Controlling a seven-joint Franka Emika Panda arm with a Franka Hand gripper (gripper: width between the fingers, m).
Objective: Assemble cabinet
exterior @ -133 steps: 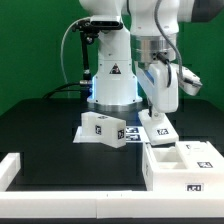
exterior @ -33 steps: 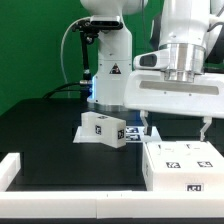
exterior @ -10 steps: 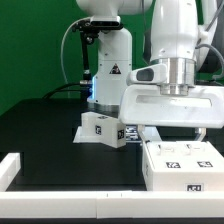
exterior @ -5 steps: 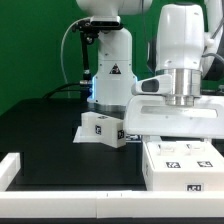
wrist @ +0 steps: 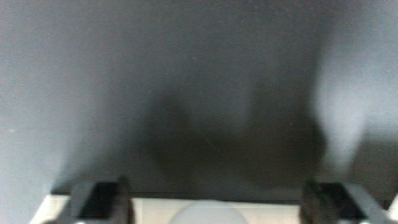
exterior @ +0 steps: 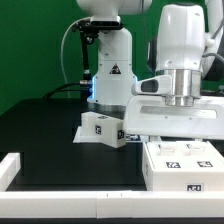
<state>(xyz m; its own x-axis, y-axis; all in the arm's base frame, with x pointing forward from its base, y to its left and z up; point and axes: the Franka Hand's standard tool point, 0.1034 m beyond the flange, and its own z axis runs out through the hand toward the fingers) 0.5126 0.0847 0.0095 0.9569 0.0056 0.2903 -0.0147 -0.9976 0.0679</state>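
Black table (exterior: 50,140), green backdrop: gripper (wrist: 217,188) hangs spread wide, gripping nothing, low over the cabinet (exterior: 180,162); a tagged block (exterior: 103,128) sits off to its side, apart.

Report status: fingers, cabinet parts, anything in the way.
Fingers open, a pale rounded shape between them. Cabinet box tags up, at exterior view's right. Small tagged block apart, toward exterior view's left. No obstruction seen.

The gripper (exterior: 178,130) body hides its fingertips and the back edge of the cabinet (exterior: 182,166) in the exterior view, whose right edge cuts the cabinet. The wrist view is blurred: fingers (wrist: 102,200) cut off, pale shape (wrist: 214,213) between them unreadable
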